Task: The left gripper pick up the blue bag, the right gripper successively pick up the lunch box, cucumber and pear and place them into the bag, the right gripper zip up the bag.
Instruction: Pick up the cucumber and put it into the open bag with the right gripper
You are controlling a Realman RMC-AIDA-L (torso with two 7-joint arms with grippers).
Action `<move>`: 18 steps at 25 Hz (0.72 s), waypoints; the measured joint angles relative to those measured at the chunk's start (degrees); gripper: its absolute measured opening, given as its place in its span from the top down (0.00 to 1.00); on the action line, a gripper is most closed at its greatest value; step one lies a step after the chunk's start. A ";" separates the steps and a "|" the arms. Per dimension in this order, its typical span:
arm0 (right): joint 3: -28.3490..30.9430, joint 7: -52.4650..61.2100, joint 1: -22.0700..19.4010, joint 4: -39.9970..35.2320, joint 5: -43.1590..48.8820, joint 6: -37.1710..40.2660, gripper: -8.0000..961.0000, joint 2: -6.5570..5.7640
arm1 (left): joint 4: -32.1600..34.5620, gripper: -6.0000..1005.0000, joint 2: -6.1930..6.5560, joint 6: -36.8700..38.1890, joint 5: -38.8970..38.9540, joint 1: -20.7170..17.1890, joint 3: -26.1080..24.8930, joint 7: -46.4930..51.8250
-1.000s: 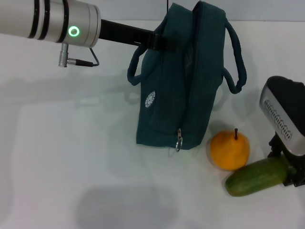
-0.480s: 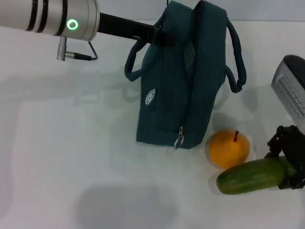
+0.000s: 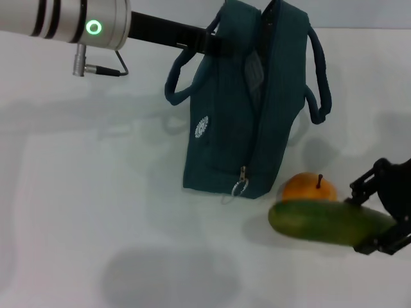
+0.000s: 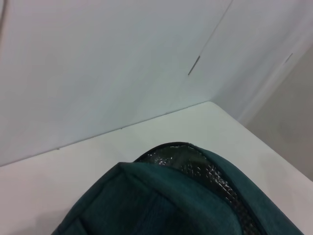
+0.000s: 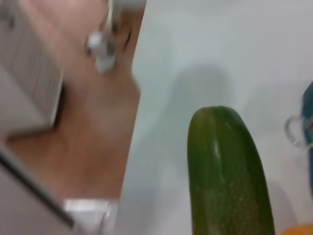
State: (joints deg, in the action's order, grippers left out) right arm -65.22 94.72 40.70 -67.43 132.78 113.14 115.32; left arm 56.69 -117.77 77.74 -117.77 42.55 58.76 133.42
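The blue bag stands upright on the white desk, its top edge pinched in the left gripper, whose jaws are clamped on the fabric. The bag's top is open, showing foil lining in the left wrist view. The zipper pull hangs at the bag's lower front. To the right of the bag, the right gripper is closed on one end of the cucumber, which is held up off the desk.
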 joint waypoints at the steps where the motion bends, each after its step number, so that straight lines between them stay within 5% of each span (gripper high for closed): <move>1: 3.26 -0.57 -1.01 0.00 -1.95 0.80 0.35 -0.04 | 0.05 0.94 0.28 0.03 0.00 0.05 -0.01 0.37; 11: 22.34 -7.53 -9.85 3.73 -21.80 4.23 0.35 -0.28 | 2.26 0.94 1.48 1.17 0.62 -0.23 -0.14 2.83; 18: 26.39 -21.74 -15.14 13.63 -40.78 2.01 0.35 -0.17 | 2.54 0.94 1.19 3.77 0.63 0.19 -0.14 4.24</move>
State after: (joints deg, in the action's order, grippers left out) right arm -38.82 72.98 25.56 -53.80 92.00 115.15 115.15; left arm 59.23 -116.59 81.51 -117.14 42.74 58.62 137.66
